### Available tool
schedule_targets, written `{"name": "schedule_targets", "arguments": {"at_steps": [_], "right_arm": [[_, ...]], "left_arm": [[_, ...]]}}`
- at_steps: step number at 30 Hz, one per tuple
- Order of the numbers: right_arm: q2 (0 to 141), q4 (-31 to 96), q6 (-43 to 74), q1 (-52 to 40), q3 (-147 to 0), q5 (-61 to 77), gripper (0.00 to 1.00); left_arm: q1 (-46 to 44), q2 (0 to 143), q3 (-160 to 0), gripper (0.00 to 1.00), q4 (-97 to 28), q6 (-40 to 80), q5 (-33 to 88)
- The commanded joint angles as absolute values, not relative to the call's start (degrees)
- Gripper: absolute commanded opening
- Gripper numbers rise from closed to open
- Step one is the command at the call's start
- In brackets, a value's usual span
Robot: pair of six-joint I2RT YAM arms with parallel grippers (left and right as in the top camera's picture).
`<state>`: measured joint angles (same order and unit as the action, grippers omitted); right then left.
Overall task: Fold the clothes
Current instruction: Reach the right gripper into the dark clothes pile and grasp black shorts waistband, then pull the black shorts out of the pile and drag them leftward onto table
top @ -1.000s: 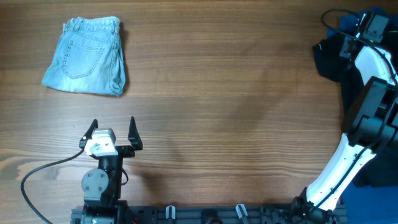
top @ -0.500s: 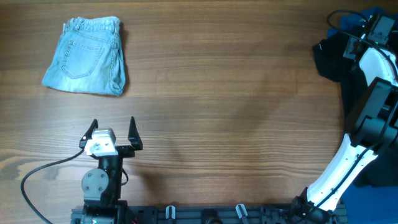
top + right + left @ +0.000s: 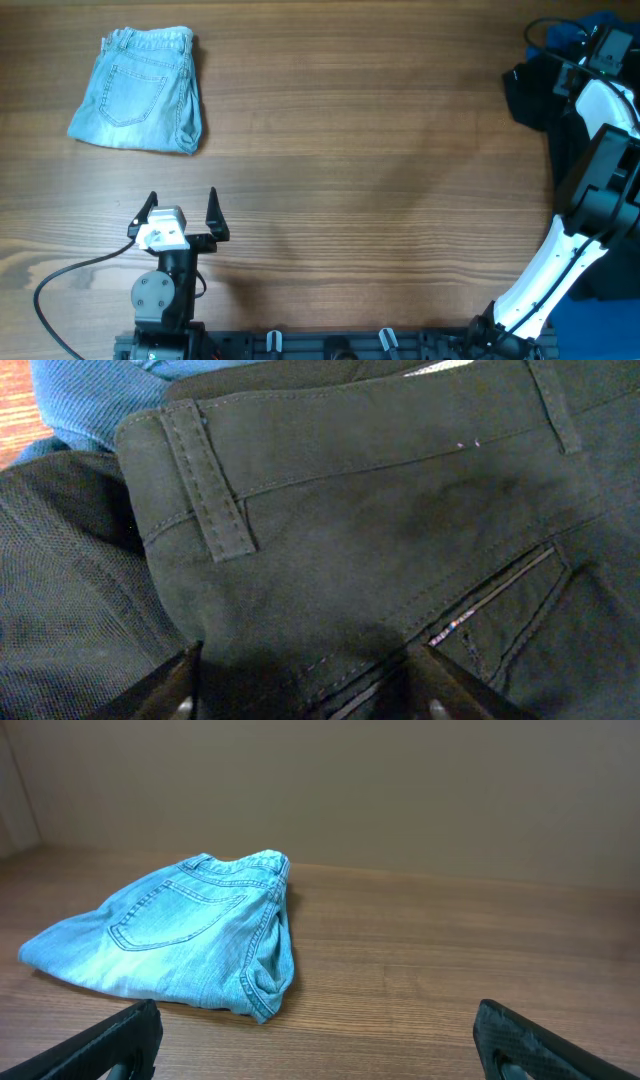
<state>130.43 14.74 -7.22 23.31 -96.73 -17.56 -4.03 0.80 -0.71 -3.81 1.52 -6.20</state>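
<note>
**Surface and room.** Wooden table [image 3: 350,150], brown with lengthwise grain, a dark rail [image 3: 330,345] along the near edge. Left wrist view adds a plain beige wall [image 3: 350,790] behind the far edge. A black cable [image 3: 70,275] loops on the wood at the near left.

**Clothes, item one.** Light-blue denim shorts [image 3: 140,90], far left of the table, folded into a compact block, back pocket up, waistband toward the far edge. Left wrist view shows the stacked layers and hem [image 3: 265,990] along the fold, which the overhead view flattens.

**Clothes, item two.** Heap of dark pieces [image 3: 530,95] at the far right edge, with blue fabric [image 3: 560,35] behind it. Right wrist view alone gives detail: a black garment [image 3: 380,510] with a stitched waistband, a belt loop [image 3: 210,480] and a slit pocket; black mesh cloth [image 3: 70,590] on one side; ribbed blue cloth [image 3: 90,400] in the corner.

**Tools.** Left gripper [image 3: 182,215], near left, well apart from the shorts, fingers spread wide, holding nothing; its tips frame the lower corners of the left wrist view [image 3: 315,1045]. Right gripper [image 3: 310,680] sits down on the black garment, fingers partly apart with cloth bulging between them; whether it has a hold, cannot tell. Overhead, the white right arm [image 3: 585,200] reaches to the heap and hides the fingers
</note>
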Motion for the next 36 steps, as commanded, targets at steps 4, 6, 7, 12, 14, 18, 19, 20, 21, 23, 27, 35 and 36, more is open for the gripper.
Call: {"name": "schedule_targets", "arguments": {"at_steps": [4,6,7,12,14,18,19,20,21,23,27,35,36], "right_arm": [[130.8,14.0,-4.0,24.0,-96.3,-16.7,0.04],[128.0,14.1,-2.8,24.8,-96.7,-16.5,0.04],[125.8,14.2,-2.8,25.5,-96.7,-16.5,0.04],[123.2,16.2,-3.0,29.5,-96.7,-16.4,0.04],[123.3,16.6,-3.1,30.9,-96.7,-13.4,0.04],[123.3,17.4,-3.1,32.6,-96.7,-8.5,0.05],[123.3,17.4,-3.2,32.8,-96.7,-8.5,0.05],[123.3,17.4,-3.2,33.0,-96.7,-8.4,0.06],[123.3,17.5,-4.0,33.1,-96.7,-6.9,0.12],[123.3,17.6,-4.6,33.1,-96.7,-3.1,0.4],[123.8,17.1,-4.5,33.1,-96.6,2.9,0.96],[127.3,12.8,-7.9,31.0,-96.6,6.5,0.97],[127.3,12.7,-9.3,29.9,-96.6,6.4,0.96]], "left_arm": [[-4.4,0.4,-0.4,1.0,-3.6,0.4,-7.0],[-4.4,0.4,-0.4,1.0,-3.6,0.4,-7.0],[-4.4,0.4,-0.4,1.0,-3.6,0.4,-7.0],[-4.4,0.4,-0.4,1.0,-3.6,0.4,-7.0],[-4.4,0.4,-0.4,1.0,-3.6,0.4,-7.0],[-4.4,0.4,-0.4,1.0,-3.6,0.4,-7.0],[-4.4,0.4,-0.4,1.0,-3.6,0.4,-7.0],[-4.4,0.4,-0.4,1.0,-3.6,0.4,-7.0],[-4.4,0.4,-0.4,1.0,-3.6,0.4,-7.0],[-4.4,0.4,-0.4,1.0,-3.6,0.4,-7.0],[-4.4,0.4,-0.4,1.0,-3.6,0.4,-7.0],[-4.4,0.4,-0.4,1.0,-3.6,0.4,-7.0],[-4.4,0.4,-0.4,1.0,-3.6,0.4,-7.0]]}}
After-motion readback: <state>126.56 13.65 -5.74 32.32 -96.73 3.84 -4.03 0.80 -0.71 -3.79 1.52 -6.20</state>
